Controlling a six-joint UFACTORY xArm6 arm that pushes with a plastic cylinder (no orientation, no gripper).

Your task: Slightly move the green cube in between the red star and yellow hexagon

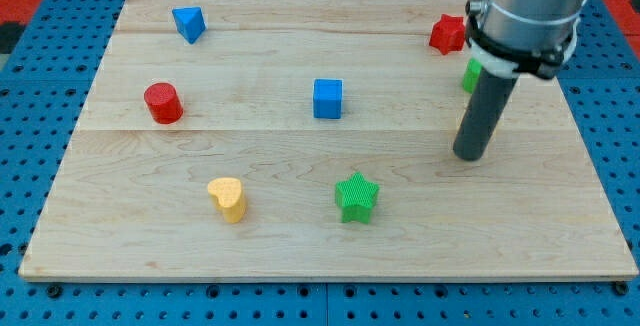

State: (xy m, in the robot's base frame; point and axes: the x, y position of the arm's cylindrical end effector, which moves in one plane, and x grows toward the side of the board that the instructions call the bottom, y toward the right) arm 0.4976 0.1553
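Observation:
The green cube is at the view's right, just below the red star, and is mostly hidden behind my arm. Only a thin yellow sliver shows at the rod's left edge. It may be the yellow hexagon, but its shape is hidden. My tip rests on the board below the green cube and next to that yellow sliver. I cannot tell whether it touches either one.
A blue cube sits mid-board. A green star and a yellow heart lie toward the view's bottom. A red cylinder and a blue wedge-like block are at the left. The board's right edge is well to the right of my tip.

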